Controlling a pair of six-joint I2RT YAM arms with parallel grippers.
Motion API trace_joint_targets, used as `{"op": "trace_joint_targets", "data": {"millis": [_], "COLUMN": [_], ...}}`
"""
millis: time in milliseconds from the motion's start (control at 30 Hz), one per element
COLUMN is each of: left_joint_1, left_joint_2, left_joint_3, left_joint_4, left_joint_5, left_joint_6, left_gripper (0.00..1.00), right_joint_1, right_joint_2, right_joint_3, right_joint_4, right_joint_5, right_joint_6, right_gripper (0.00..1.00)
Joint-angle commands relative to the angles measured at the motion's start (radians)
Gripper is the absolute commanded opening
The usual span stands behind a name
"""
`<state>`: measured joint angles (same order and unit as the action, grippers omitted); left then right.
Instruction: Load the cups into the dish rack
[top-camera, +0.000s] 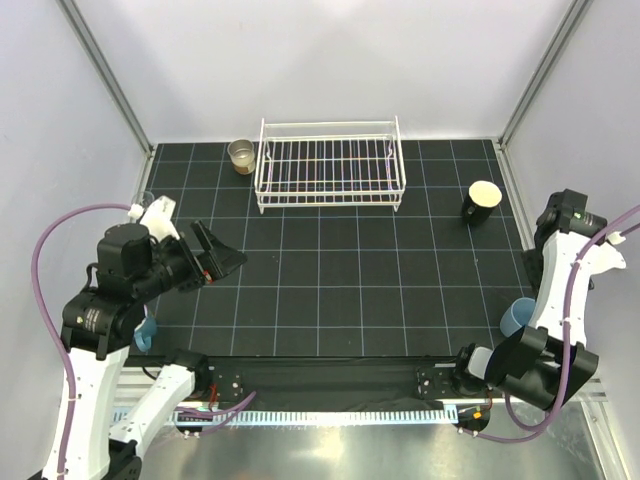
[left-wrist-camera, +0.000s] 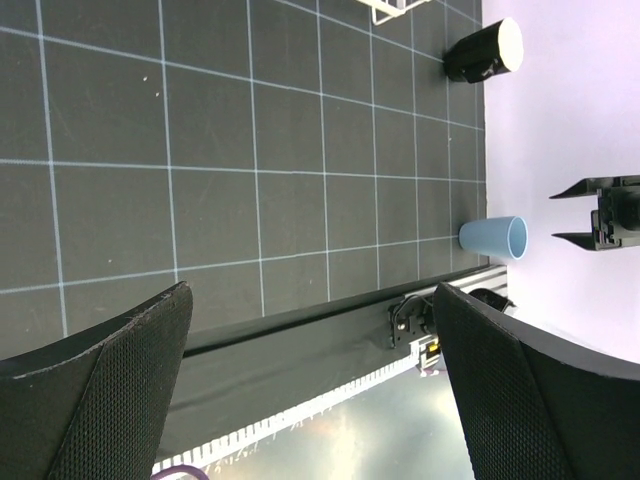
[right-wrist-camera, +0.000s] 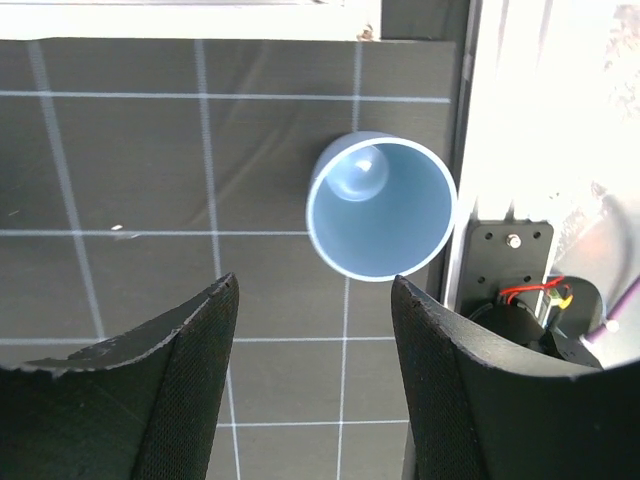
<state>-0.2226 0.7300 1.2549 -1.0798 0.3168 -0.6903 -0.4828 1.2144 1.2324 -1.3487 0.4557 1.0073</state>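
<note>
**White rack at the back, cups spread around the mat**

The white wire dish rack (top-camera: 330, 165), grid-floored with raised sides, sits at the far middle of the black gridded mat (top-camera: 330, 285). The left arm (top-camera: 110, 300) is folded over the mat's left edge. Its left gripper (top-camera: 222, 258) points towards the middle, jaws spread wide and holding nothing. The right arm (top-camera: 565, 290) is bent up at the right edge, and the right gripper (right-wrist-camera: 312, 288) aims down over the light blue tumbler (right-wrist-camera: 380, 205), jaws wide apart with nothing between them. That tumbler stands mouth up near the mat's near right corner. The black cup (top-camera: 481, 200), cream inside, sits to the right of the rack. The tan metallic cup (top-camera: 241, 155) stands just beside the rack's far left corner.
</note>
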Motion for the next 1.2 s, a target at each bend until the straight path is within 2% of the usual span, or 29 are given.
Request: {"op": "trace_joint_targets", "data": {"millis": [0, 167, 967, 1167], "left_joint_1": [-0.006, -0.009, -0.015, -0.015], "left_joint_2": [-0.004, 0.005, 0.025, 0.036], "left_joint_3": [0.024, 0.041, 0.046, 0.043], "left_joint_4": [-0.025, -0.037, -0.063, -0.065], "left_joint_5": [-0.009, -0.01, -0.024, -0.021], "left_joint_6": [0.034, 0.044, 0.057, 0.051], "left_gripper": [0.99, 0.99, 0.99, 0.99], "right_joint_1": [-0.017, -0.059, -0.073, -0.073], "right_joint_2": [0.034, 0.05, 0.14, 0.148], "right_joint_3": [-0.027, -0.045, -0.166, -0.198], "right_joint_4": [-0.066, -0.05, 0.186, 0.212], "right_joint_5": [0.043, 0.034, 0.003, 0.0], "right_joint_6": [0.059, 0.082, 0.002, -0.004], "right_gripper": [0.64, 0.64, 0.64, 0.61]}}
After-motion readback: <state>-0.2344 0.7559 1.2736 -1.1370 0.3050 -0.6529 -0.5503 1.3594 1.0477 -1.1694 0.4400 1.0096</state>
